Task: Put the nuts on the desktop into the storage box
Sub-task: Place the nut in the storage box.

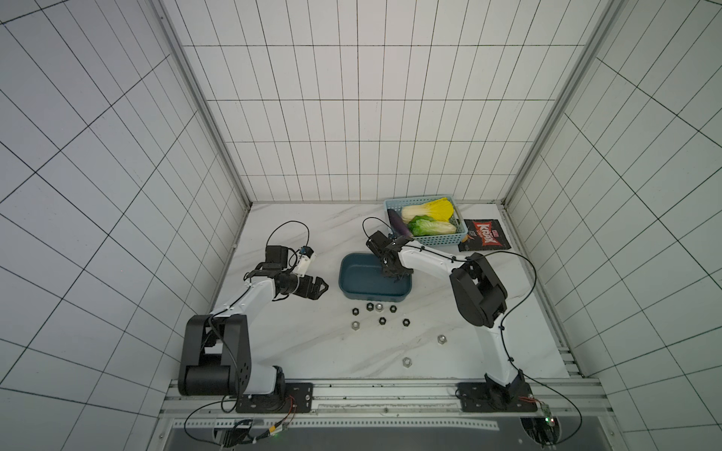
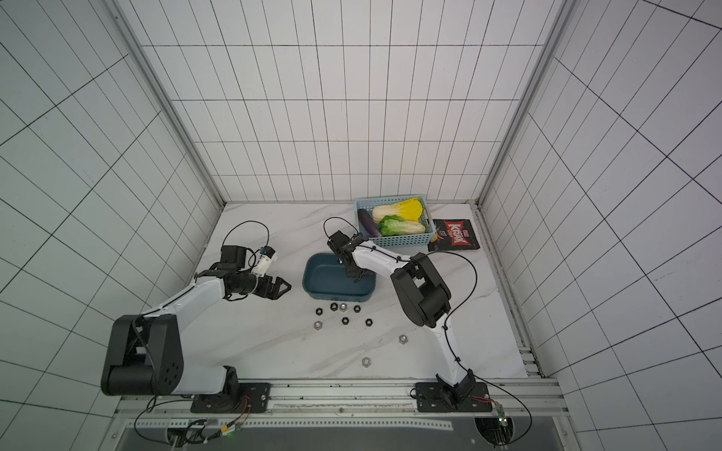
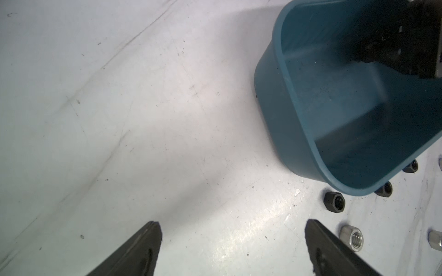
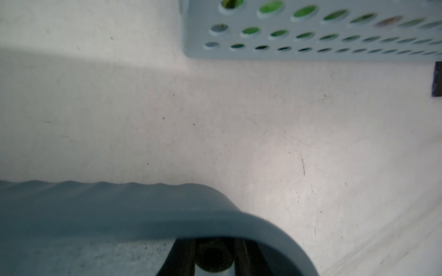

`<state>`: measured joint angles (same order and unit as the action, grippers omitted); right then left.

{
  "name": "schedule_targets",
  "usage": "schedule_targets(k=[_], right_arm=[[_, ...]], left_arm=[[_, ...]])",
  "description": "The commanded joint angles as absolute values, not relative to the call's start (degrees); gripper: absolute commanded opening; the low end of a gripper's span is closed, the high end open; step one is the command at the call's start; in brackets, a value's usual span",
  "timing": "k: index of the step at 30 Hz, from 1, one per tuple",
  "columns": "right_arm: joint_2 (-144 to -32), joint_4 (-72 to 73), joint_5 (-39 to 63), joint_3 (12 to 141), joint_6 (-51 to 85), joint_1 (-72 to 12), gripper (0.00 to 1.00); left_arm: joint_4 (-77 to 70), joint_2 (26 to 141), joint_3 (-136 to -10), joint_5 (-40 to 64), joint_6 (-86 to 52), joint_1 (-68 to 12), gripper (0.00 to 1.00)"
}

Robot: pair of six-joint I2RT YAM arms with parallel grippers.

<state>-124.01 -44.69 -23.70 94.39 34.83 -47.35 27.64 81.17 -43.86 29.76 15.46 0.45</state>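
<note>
Nut drop under way: I am holding my right claw down inside the box, jaws pinched shut on a dark nut. My left claw is hanging spread wide and empty just beside the box. Next, I judge, I am needing only to part the right jaws, then lift clear of the wall. Nine more nuts are lying on the white, grey-veined counter, most clustered before the box. A vegetable basket is sitting at the back; white gridded walls are closing the cell in.
</note>
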Motion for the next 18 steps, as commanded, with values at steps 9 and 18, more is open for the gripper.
schedule_targets(k=[9,18], right_arm=[[-125.52,-44.89,-25.32,95.91,35.38,-47.73,0.24],[-125.33,-42.93,-23.58,95.42,34.51,-47.64,0.24]], left_arm=[[24.79,81.47,-42.89,29.37,15.73,0.77,0.97],[24.79,81.56,-42.8,29.44,15.82,0.79,0.97]])
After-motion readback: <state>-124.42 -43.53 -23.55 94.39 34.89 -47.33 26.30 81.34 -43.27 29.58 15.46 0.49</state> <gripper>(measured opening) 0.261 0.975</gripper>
